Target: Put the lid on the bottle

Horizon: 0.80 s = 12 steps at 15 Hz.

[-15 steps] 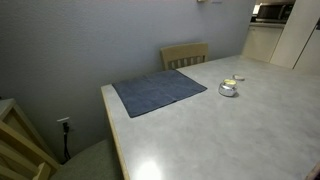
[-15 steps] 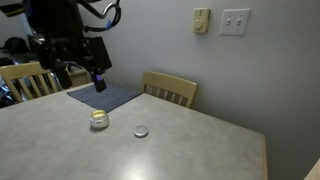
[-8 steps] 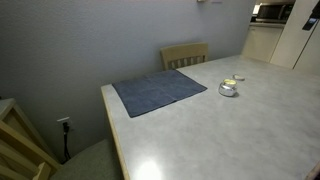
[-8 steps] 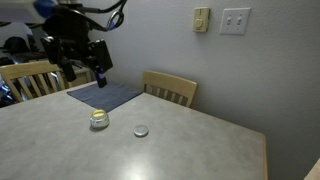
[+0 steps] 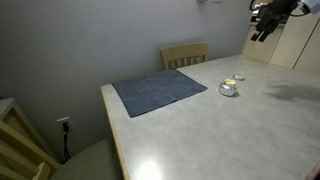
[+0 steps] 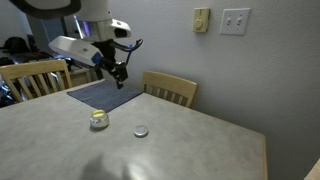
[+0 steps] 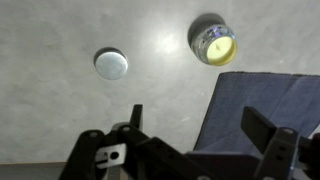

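Note:
The bottle (image 6: 98,120) is a small squat clear jar with a yellowish glint, standing on the pale table near the grey-blue mat (image 6: 104,95). The lid (image 6: 141,130), a flat pale round disc, lies on the table a short way beside it. Both show in an exterior view as bottle (image 5: 228,90) and lid (image 5: 235,79). My gripper (image 6: 118,74) hangs open and empty in the air, high above the bare table near the lid and the bottle. In the wrist view the gripper (image 7: 200,128) is below the bottle (image 7: 213,43) and the lid (image 7: 111,63).
A wooden chair (image 6: 170,88) stands against the wall at the table's far side, and another chair (image 6: 28,78) stands by the mat end. The mat (image 5: 158,91) covers one corner of the table (image 5: 200,135). Wall switches (image 6: 235,20) are mounted above.
The arm has swung towards the bottle, turning so the fingers point down. It has come into the top corner of the view that lacked it.

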Tool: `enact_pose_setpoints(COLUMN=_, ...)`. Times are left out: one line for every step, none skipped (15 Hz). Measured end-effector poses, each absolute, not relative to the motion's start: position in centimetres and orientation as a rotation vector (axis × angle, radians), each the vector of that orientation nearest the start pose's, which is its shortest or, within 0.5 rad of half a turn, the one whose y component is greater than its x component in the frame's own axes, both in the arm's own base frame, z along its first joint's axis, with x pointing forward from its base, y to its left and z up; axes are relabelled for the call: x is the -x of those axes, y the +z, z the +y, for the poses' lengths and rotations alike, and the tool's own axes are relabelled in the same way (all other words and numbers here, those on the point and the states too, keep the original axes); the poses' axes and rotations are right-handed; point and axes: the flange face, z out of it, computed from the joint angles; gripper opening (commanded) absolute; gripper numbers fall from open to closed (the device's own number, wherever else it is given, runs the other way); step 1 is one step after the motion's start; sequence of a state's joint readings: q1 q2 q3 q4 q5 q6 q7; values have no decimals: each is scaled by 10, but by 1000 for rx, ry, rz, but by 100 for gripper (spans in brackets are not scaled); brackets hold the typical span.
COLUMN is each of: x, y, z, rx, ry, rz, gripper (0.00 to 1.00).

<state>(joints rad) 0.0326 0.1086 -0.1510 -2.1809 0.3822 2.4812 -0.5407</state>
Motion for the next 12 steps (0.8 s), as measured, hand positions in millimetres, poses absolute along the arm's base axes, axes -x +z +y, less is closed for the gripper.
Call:
enact_pose_setpoints(x=-576, y=350, z=-65, rx=2945, ry=-394, rz=-127, gripper=100)
enact_pose_setpoints(x=-590, y=341, z=-63, rx=2948, ry=-400, rz=-37, gripper=100)
enact_pose_setpoints(x=-601, y=333, z=-64, rx=2947, ry=-394, rz=38, gripper=100)
enact_pose_setpoints(x=-610, y=326, z=-65, rx=2950, ry=-381, rz=95, gripper=100)
enact_pose_setpoints(x=-616, y=321, z=-66, rx=2953, ry=-373, rz=132, gripper=100)
enact_pose_setpoints(x=-620, y=319, z=-67, rx=2954, ry=-372, rz=149, gripper=100)
enact_pose_setpoints(x=-622, y=318, z=-68, rx=2953, ry=-372, rz=157, gripper=100)
enact_pose_setpoints(x=-622, y=318, z=-67, rx=2957, ry=-372, rz=156, gripper=100)
enact_pose_setpoints(x=-622, y=318, z=-67, rx=2960, ry=-367, rz=159, gripper=100)
enact_pose_setpoints(x=-623, y=319, z=-68, rx=2960, ry=-365, rz=166, gripper=100)
enact_pose_setpoints(x=-622, y=319, z=-72, rx=2957, ry=-361, rz=176, gripper=100)
enact_pose_setpoints(x=-621, y=318, z=-78, rx=2953, ry=-354, rz=193, gripper=100)
